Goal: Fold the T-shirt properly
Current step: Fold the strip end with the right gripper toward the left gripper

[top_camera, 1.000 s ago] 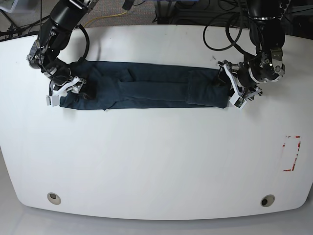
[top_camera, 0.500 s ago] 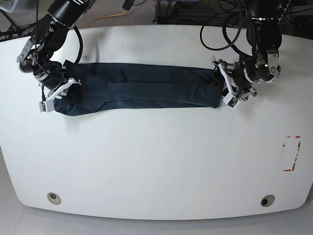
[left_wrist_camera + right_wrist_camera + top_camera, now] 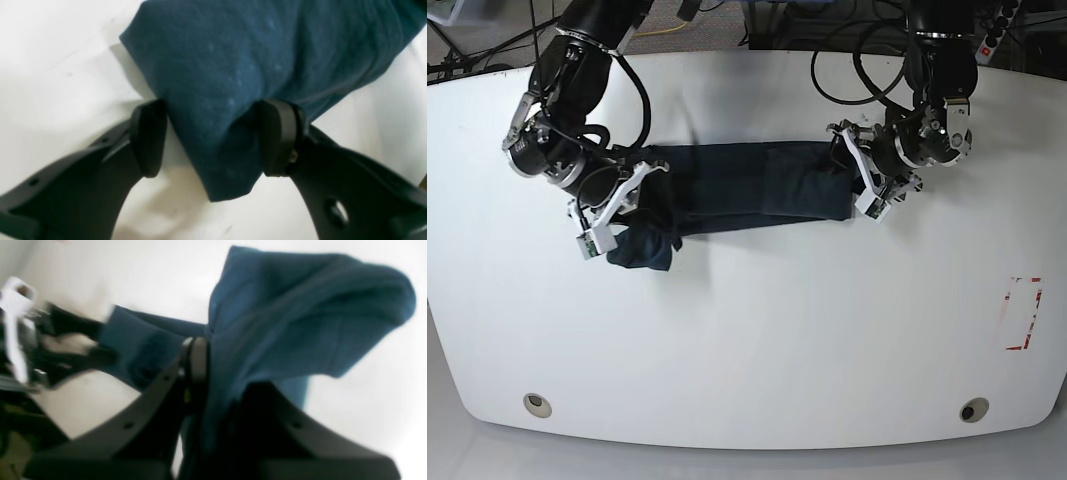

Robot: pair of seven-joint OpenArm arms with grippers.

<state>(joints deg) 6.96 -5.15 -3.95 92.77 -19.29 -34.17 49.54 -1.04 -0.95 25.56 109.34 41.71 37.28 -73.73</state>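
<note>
The white table fills the base view, its near half bare, with a red-and-white marked patch near its right edge and two round holes close to its near edge. The T-shirt, dark navy-teal and creased, lies as a long narrow band across the far-middle of the table, running left to right; its left end is bunched and doubled over into a rumpled lump that sags toward the near side. On the left of the base view the right gripper sits at that lump; the right wrist view, blurred, shows its jaws drawn together with a fold of cloth pinched between them and a loose flap of shirt ballooning above, which the base view cannot resolve. On the right of the base view the left gripper meets the other end of the band. Its wrist view shows the jaws standing apart, a pointed corner of the fabric hanging down between the two dark pads, touching both, while pale lint flecks dot the weave. Cables loop over the table's far edge behind that arm.
</note>
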